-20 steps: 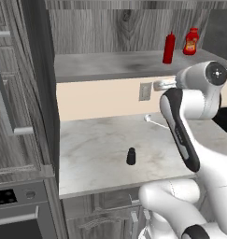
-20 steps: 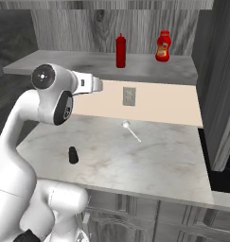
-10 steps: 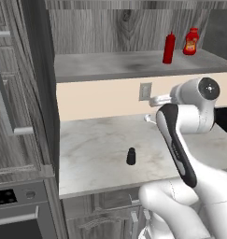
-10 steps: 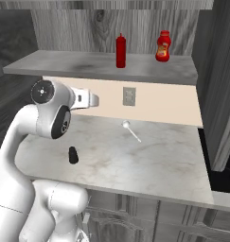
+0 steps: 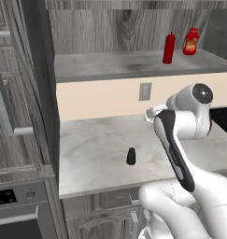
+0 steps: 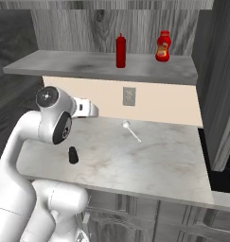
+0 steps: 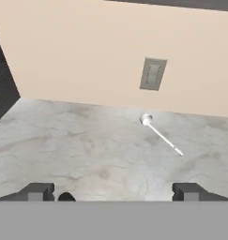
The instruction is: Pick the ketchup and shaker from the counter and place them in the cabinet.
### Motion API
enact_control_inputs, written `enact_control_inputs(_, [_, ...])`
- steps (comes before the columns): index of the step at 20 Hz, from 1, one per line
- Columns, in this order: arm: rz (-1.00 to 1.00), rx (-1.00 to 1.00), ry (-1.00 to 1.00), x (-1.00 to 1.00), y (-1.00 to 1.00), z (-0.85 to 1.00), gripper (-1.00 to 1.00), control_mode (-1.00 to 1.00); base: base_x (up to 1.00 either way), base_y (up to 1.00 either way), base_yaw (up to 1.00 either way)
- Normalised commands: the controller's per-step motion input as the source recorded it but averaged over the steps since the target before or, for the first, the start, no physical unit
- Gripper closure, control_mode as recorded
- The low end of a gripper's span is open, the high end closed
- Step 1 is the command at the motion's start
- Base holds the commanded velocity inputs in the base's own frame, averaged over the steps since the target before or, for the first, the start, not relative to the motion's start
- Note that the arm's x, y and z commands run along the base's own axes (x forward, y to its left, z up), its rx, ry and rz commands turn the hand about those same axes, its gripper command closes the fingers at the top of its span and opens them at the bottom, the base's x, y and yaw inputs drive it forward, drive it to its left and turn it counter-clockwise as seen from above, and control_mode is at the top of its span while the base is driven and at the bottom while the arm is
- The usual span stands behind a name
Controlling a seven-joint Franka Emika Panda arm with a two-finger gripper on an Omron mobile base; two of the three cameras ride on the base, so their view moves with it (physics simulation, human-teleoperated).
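The grey cabinet (image 6: 50, 66) shelf carries the ketchup (image 6: 120, 50) beside a squat red bottle (image 6: 163, 46). Below, the marble tabletop (image 6: 149, 163) holds a white spoon (image 7: 160, 133) and the black shaker (image 5: 131, 156) near its front edge. My pincer (image 7: 113, 191) hangs released, empty, above it.

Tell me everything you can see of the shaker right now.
The shaker is a small black cylinder with a narrower rounded top, matte and plain. It stands upright on the pale marble counter, toward the front edge and away from the wall. Nothing touches it but the counter. In the hand view its top peeks up beside one fingertip.
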Motion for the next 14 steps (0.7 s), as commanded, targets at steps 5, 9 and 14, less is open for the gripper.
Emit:
enact_control_inputs(5, [0.09,0.07,0.13,0.0,0.0,-0.48,-1.0,-1.0,0.0,0.0,0.0])
enact_control_inputs(9, [0.1,0.02,0.14,0.0,0.0,-0.42,-1.0,-1.0,0.0,0.0,0.0])
enact_control_inputs(14, [0.08,0.0,0.17,0.0,0.08,-0.41,-1.0,-1.0,0.0,0.0,0.0])
